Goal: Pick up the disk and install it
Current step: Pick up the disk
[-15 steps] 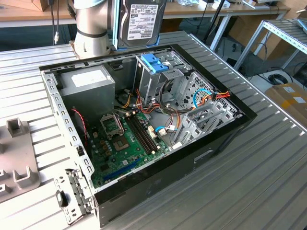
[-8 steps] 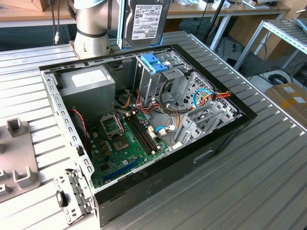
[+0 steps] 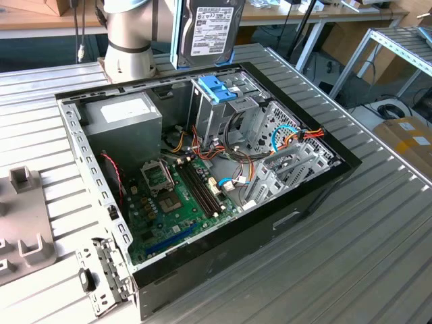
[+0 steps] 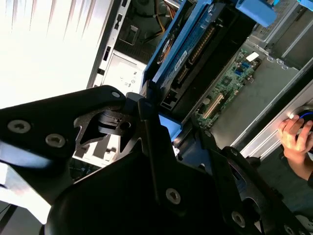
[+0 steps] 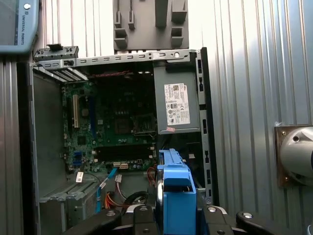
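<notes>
The disk (image 3: 211, 30) hangs upright above the open computer case (image 3: 317, 196), its white barcode label facing the exterior camera, over the metal drive cage (image 3: 219, 118) with the blue latch piece (image 3: 217, 88). In the second wrist view my gripper (image 4: 166, 129) is shut on the disk (image 4: 193, 54), with its black fingers (image 4: 146, 117) clamping the light-blue carrier frame. In the first wrist view the disk (image 5: 176, 191) shows edge-on between the fingers, above the case interior.
A grey power-supply box (image 3: 125, 115) sits in the case's far corner beside the green motherboard (image 3: 172, 196). Loose cables (image 3: 290, 138) run by the cage. The arm's base (image 3: 128, 40) stands behind the case. A person's hand (image 4: 296, 137) rests nearby. Grey fixtures (image 3: 23, 216) lie at the exterior view's left.
</notes>
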You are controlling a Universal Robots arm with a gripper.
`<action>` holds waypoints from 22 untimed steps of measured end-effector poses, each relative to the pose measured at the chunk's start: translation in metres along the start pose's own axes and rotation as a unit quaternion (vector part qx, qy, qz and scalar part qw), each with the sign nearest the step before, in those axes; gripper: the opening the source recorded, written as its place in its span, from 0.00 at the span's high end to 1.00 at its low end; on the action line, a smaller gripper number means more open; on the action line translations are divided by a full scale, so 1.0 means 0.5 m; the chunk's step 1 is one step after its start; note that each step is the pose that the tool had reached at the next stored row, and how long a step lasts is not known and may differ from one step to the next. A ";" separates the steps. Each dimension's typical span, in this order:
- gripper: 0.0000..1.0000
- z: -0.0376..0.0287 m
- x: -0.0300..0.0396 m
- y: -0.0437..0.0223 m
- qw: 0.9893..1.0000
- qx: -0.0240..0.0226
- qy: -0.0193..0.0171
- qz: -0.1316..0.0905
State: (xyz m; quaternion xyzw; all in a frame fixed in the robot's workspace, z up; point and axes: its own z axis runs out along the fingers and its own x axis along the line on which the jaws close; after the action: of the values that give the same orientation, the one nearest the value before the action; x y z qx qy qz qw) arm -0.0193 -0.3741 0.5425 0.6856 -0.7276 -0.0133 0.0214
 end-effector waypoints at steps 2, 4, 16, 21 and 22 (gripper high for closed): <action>0.63 0.000 0.000 -0.004 1.000 0.000 0.000 0.000; 0.63 0.000 -0.001 -0.010 1.000 0.000 0.000 0.000; 0.63 0.001 -0.002 -0.035 1.000 0.000 0.001 0.000; 0.63 0.001 0.008 -0.037 1.000 0.000 0.001 0.000; 0.63 0.001 0.010 -0.038 1.000 0.000 0.001 0.000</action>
State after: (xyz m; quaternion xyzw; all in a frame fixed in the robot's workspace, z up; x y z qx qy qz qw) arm -0.0008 -0.3802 0.5412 0.6855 -0.7276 -0.0125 0.0221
